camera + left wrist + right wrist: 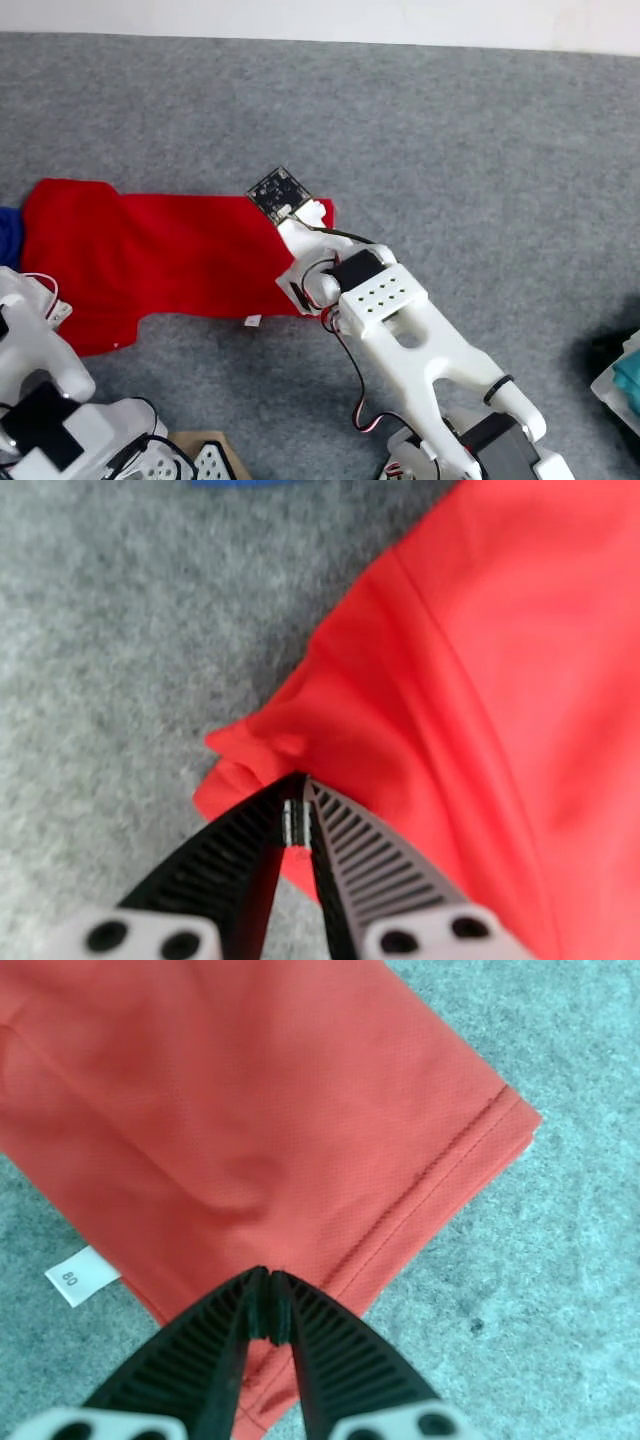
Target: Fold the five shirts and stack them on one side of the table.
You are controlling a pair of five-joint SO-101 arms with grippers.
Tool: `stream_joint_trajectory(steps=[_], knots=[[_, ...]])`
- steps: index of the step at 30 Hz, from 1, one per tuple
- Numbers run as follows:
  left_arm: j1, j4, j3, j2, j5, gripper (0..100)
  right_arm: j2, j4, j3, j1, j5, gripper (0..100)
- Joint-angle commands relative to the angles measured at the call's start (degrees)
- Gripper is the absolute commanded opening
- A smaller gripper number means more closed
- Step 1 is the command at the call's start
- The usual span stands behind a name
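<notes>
Item 1. White tag point(82, 1275), sewn into the hem of the red shirt point(250, 1110). It carries one short line of dark print, two characters standing sideways, apparently a size number. No other marking shows on its face.

Item 2. The same white tag point(252, 321) in the high view, jutting from the red shirt point(170, 255) at about 5 o'clock from the cloth's middle. Its print is too small to read there.

Item 3. Small black circuit board point(278, 193) at the shirt's 1 o'clock edge, with pale specks but no legible characters.

High cam overhead, wide; both wrist cams close on red shirt point(170, 255).
</notes>
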Motion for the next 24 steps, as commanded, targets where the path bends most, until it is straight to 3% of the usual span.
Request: stream_joint_trajectory(steps=[1,6,14,24], knots=[[-0.2,-2.7,0.0,0.8,-0.3,1,-0.7,-1.1,-0.9,0.7,-0.5,0.6],[-1.2,-2.5,0.1,0.3,-0.3,6,-0.7,-1.1,-0.9,0.6,-0.5,0.6],[-1.8,9.8,0.5,0.9,1.3,46,-0.7,-1.1,-0.8,0.4,-0.5,0.6],[-5.1,9.7,4.7,0.4,1.3,48,-0.7,-1.1,-0.8,0.6,-0.5,0.6]])
